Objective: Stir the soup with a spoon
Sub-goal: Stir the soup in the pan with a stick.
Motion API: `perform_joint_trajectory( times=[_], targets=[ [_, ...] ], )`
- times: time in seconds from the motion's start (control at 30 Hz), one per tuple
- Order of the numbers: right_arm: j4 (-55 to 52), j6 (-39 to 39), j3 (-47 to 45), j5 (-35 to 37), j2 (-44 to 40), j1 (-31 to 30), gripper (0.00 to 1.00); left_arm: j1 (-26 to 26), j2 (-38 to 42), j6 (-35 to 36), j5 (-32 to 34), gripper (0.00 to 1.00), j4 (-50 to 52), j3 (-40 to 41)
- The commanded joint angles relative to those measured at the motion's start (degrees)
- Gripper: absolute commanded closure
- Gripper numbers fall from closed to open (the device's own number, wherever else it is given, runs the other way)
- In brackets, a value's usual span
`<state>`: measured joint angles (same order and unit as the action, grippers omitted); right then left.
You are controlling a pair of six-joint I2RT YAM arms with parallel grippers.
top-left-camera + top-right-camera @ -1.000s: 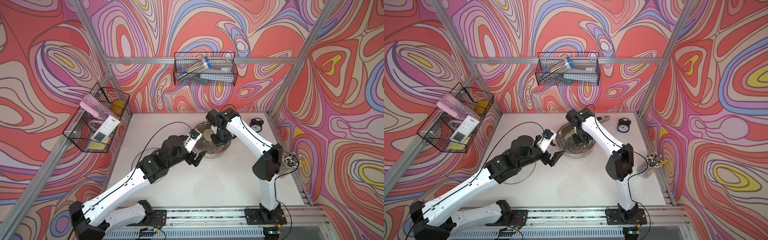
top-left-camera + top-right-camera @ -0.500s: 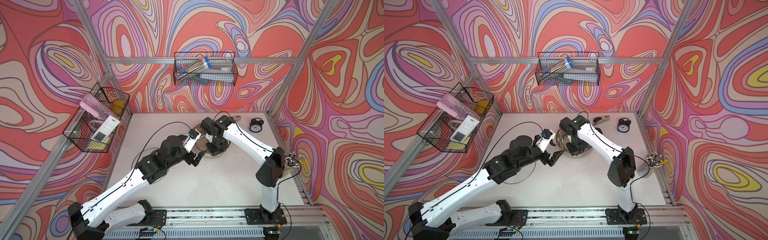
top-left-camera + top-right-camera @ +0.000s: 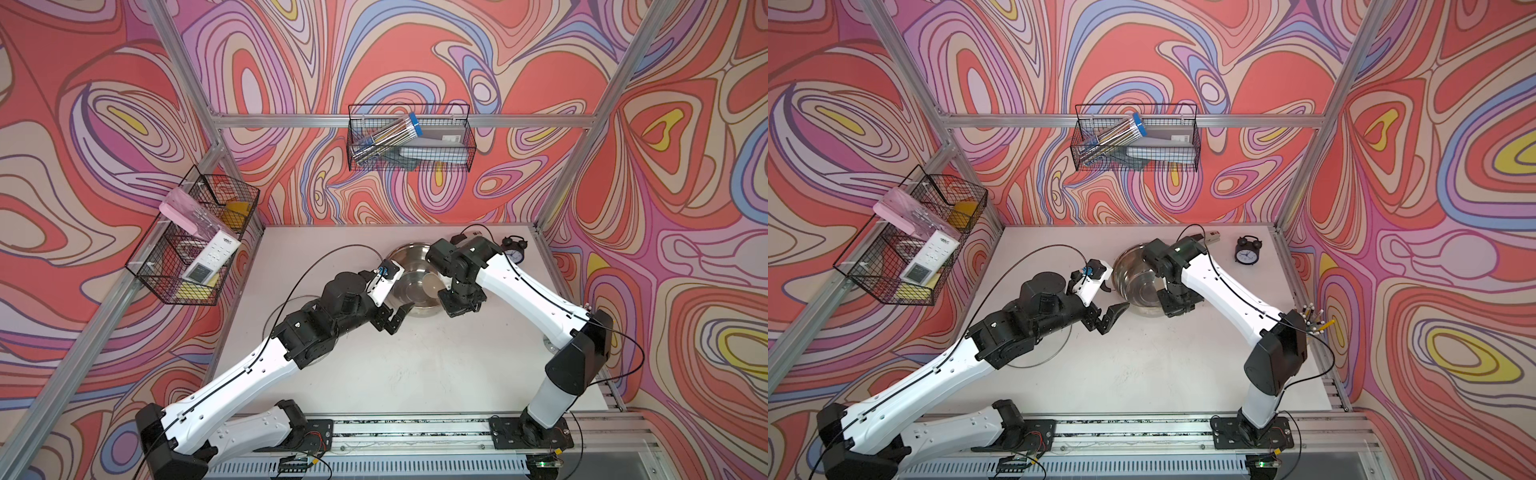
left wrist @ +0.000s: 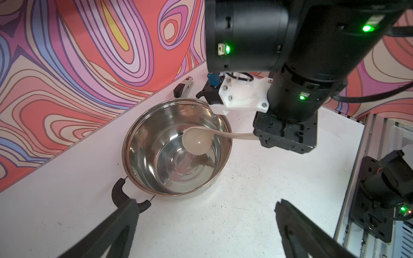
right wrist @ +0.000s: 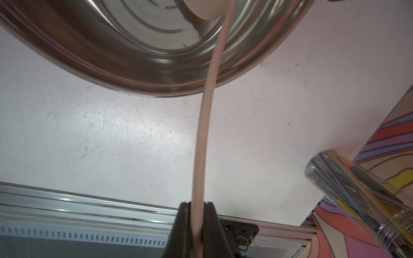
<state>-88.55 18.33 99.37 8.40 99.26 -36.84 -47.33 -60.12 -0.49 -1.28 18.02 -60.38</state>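
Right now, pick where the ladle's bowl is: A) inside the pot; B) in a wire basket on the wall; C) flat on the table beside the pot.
A: the right pincer is shut on the handle of the ladle, whose bowl hangs inside the pot.

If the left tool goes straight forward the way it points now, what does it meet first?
The open left tool would probably meet the near wall of the pot first; both fingers are in the air, higher than its black handle. Depth is unclear, so it may pass just above.
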Motion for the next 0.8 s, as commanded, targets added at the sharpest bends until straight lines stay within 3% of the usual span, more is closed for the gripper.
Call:
perform_joint_trajectory(
  times=[0.0,0.2,0.43,0.77],
  targets=[
    [2.42,-0.34,2.45,3.37,1.25,1.18,1.00,-0.39,0.44,-0.25,0.73,0.01,-0.72,-1.06],
    [2.95,-2.24,10.52,3.78,8.91,2.06,1.00,-0.78,1.00,-0.74,1.67,0.01,-0.28,-0.92],
    [1.89,-2.65,20.65,-4.31,15.99,1.37,1.00,-0.96,1.51,0.44,3.11,0.01,0.57,-1.13],
    [1.24,-0.72,18.92,-5.98,14.00,-3.73,1.00,-0.99,0.61,1.19,2.93,0.01,-0.43,-0.77]
  ],
)
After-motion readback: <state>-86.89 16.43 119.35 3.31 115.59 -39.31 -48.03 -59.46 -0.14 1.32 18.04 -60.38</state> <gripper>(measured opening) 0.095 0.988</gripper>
